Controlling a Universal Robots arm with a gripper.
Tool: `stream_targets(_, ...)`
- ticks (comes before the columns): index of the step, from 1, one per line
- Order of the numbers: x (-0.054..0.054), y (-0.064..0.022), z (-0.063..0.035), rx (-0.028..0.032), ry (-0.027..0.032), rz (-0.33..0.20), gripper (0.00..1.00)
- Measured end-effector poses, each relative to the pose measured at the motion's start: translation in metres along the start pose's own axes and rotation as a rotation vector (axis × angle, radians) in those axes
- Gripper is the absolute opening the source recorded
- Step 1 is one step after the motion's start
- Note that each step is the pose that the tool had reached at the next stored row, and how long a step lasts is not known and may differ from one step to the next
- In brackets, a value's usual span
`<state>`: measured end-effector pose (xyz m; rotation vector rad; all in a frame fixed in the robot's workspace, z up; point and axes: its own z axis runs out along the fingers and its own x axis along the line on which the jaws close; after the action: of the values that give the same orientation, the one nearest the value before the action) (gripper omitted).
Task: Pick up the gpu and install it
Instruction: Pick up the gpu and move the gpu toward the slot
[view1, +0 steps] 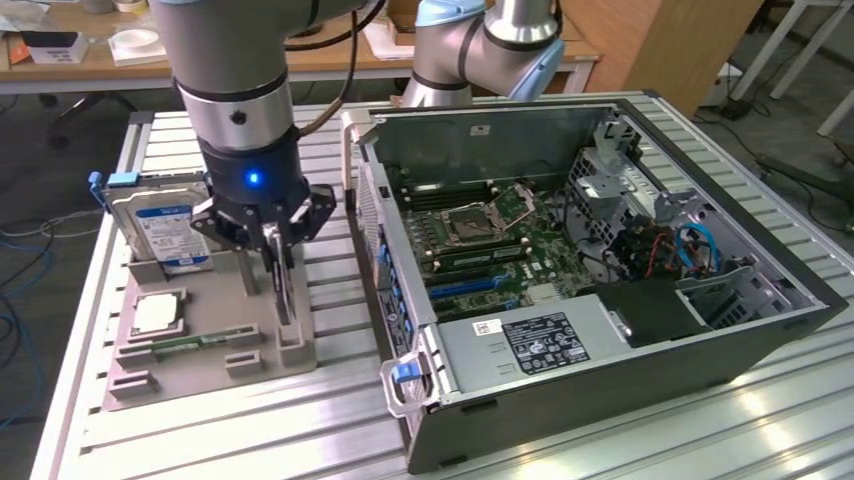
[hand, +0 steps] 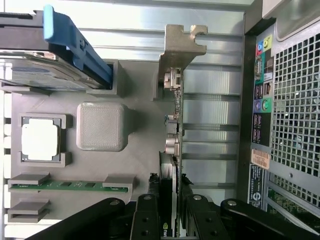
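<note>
- I see the tray (view1: 200, 365) on the desk (view1: 641, 440), with the computer case (view1: 601, 400) beside it at the exterior view's right.
- The hard drive (view1: 160, 225) stands at the tray's far end, and the processor chip (view1: 158, 312) lies before it.
- The gpu (view1: 282, 295) hangs upright along the tray's case-side edge, my hand (view1: 274, 255) astride it.

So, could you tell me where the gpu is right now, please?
The gpu hangs on edge just above the grey holder, on the exterior view's left of the open computer case, gripped by the claw, near the hard drive.
</note>
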<state>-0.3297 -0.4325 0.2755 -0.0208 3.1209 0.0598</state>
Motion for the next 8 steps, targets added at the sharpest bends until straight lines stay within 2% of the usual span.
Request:
stream_targets(4, -0.0001, 0.0002, -0.0050, -0.0001, 0.0000, 0.000, 0.26)
stream_targets(8, -0.0001, 0.0002, -0.0056, -0.0004, -0.0004, 0.000, 0.26)
